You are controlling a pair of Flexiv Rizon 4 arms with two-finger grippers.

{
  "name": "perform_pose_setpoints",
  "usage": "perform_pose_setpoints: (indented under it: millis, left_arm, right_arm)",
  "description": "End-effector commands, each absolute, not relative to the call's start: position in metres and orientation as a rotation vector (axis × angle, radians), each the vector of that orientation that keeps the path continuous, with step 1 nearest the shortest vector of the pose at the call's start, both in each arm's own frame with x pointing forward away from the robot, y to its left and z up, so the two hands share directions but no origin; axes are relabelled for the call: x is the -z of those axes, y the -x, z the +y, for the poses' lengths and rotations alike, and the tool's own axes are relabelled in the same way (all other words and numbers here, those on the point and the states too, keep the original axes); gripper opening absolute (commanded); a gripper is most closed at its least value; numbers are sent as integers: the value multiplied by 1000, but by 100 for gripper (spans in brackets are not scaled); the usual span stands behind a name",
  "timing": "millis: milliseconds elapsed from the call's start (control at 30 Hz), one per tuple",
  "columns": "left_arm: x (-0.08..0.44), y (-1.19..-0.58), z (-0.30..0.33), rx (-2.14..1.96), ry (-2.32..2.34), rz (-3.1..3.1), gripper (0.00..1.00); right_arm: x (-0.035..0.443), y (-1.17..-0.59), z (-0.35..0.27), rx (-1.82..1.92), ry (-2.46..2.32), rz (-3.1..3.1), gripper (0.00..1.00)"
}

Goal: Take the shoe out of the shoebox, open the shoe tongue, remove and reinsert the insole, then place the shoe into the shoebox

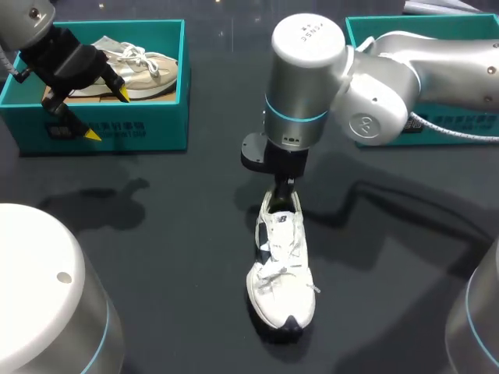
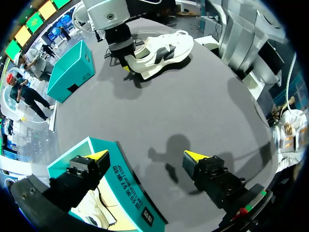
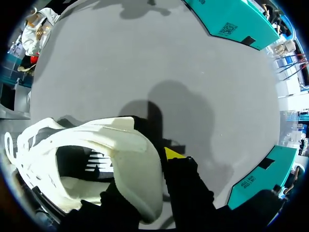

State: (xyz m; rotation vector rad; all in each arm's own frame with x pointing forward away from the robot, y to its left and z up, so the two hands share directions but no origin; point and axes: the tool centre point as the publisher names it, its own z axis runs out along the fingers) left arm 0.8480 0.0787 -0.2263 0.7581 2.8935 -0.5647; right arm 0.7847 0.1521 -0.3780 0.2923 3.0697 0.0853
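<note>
Extraction looks done: white shoe (image 1: 282, 269) lies mid-desk (image 1: 179, 257), toe toward near edge; right gripper (image 1: 285, 191) pinches its heel (image 1: 274, 209); left gripper (image 1: 107, 114) wide open over far-left shoebox (image 1: 156, 125); next, probably: left crosses over, lifts tongue (image 1: 282, 234).

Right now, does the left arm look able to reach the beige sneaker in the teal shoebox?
Probably yes. The left gripper hangs open above the near wall of the teal shoebox, which has no lid, and nothing covers the beige sneaker lying inside.
</note>
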Motion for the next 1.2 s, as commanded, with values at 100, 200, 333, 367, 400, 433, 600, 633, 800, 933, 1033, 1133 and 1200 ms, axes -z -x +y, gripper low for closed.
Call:
perform_pose_setpoints:
  millis: [100,200,333,367,400,433,600,633,800,933,1033,1133,1200]
  left_arm:
    - [226,-847,79,560,-758,2892,100]
    - [226,-847,79,560,-758,2892,100]
    - [226,-847,79,560,-758,2892,100]
    - [226,-847,79,560,-758,2892,100]
    - [226,-847,79,560,-758,2892,100]
    - [226,-847,79,560,-758,2892,100]
    - [226,-847,79,560,-758,2892,100]
    - [226,-847,79,560,-758,2892,100]
    - [226,-847,79,560,-758,2892,100]
    - [226,-847,79,560,-758,2892,100]
    - [226,-847,79,560,-758,2892,100]
    - [226,-847,79,560,-758,2892,100]
    - [226,-847,79,560,-758,2892,100]
  right_arm:
    - [344,-783,140,-61,-318,3018,0]
    - [324,-789,129,-45,-341,2979,0]
    - [296,-802,112,-48,-380,2922,0]
    - [290,-804,108,-57,-380,2921,0]
    - [290,-804,108,-57,-380,2921,0]
    - [290,-804,108,-57,-380,2921,0]
    - [290,-804,108,-57,-380,2921,0]
    - [290,-804,108,-57,-380,2921,0]
    - [290,-804,108,-57,-380,2921,0]
    - [271,-800,99,-73,-399,2876,0]
    - [251,-804,80,-30,-413,2857,0]
    - [230,-813,63,43,-407,2869,0]
    - [219,-819,54,87,-397,2856,0]
